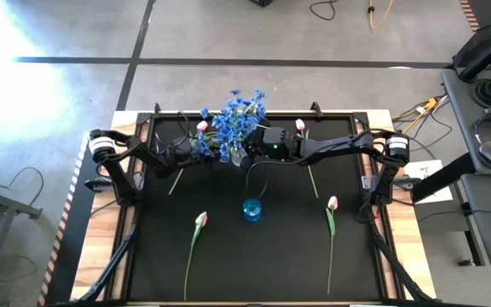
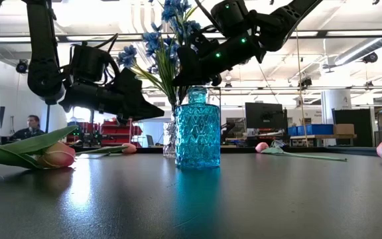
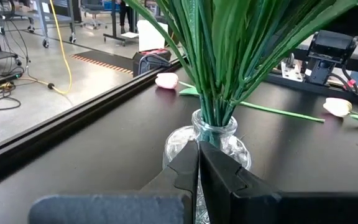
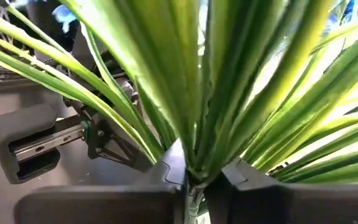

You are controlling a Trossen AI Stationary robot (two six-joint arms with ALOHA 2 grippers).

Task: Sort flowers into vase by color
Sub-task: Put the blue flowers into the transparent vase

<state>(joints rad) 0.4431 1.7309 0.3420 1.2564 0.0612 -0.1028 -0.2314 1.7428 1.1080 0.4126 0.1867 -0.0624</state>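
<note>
A bunch of blue flowers [image 1: 233, 119] stands with its green stems in a clear glass vase [image 3: 224, 132] at the table's far middle. My right gripper [image 4: 191, 180] is shut on the stems above the vase's mouth. Coming from the left, my left gripper [image 3: 198, 148] is shut, its tips at the vase's shoulder. An empty blue glass vase [image 2: 197, 129] stands nearer the table's middle. Pink tulips lie flat on the table: one at the near left [image 1: 199, 223], one at the near right [image 1: 332, 205], and two by the far edge [image 1: 300, 125]. My left gripper's shut fingertips [image 3: 188, 158] stand against the clear vase's shoulder [image 3: 178, 144], coming about level from the table's left; I cannot tell whether they touch it. My right gripper pinches the bundle of green stems [image 4: 188, 158] between its two fingers, coming nearly level from the table's right, across the stems. The stems stand upright with their lower ends in the clear vase.
A raised black frame [image 1: 228, 113] borders the black table top. The blue vase [image 1: 251, 210] stands just in front of the clear one. Tulip stems [image 1: 313, 181] lie loose under the right arm and on both near sides.
</note>
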